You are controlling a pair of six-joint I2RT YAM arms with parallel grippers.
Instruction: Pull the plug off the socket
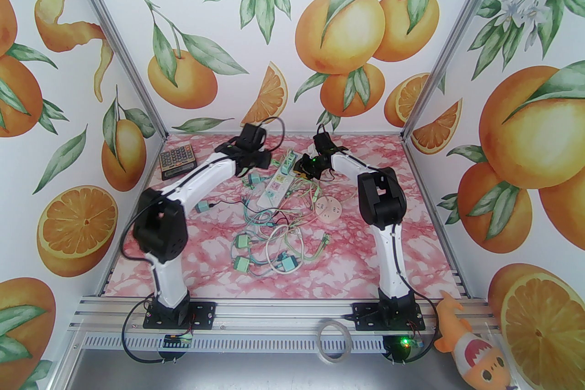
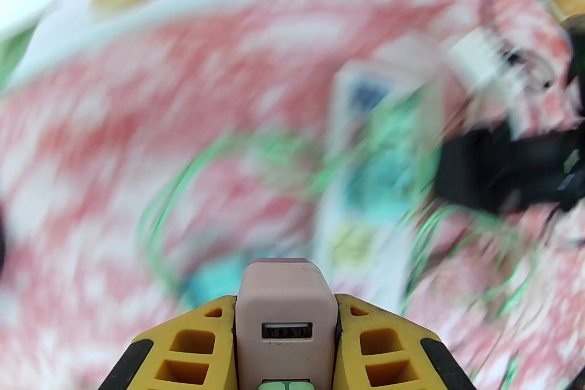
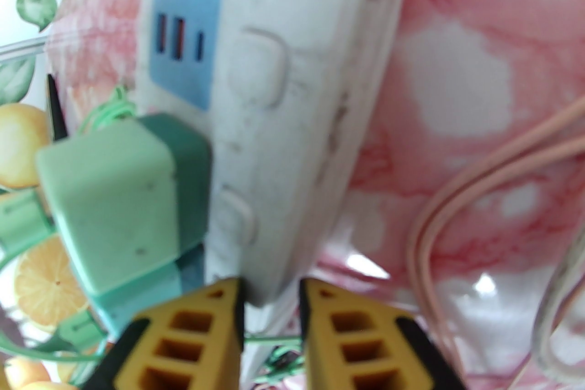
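Pink marble-patterned table top, bearing a white power strip, which we take as the reference for every entry below. Item one: the left gripper, its yellow fingers pressed in on a pink plug. This is a small block with a USB port on the face turned to the wrist camera. We record it as held clear of the power strip, which lies blurred on the table beyond it. Item two: the right gripper, pinching the far half of the power strip between its two fingertips. Item three: a green plug, set against the strip's face just below its blue USB panel. We cannot tell whether its pins are fully seated. Item four: a pink cable, curving over the table to the right of the strip. Item five: a round white socket, just right of the strip's near end. Item six: a tangle of green and white cables with several loose green plugs among them, on the near side of the strip. Item seven: a calculator, well to the left of the strip at the table's edge.
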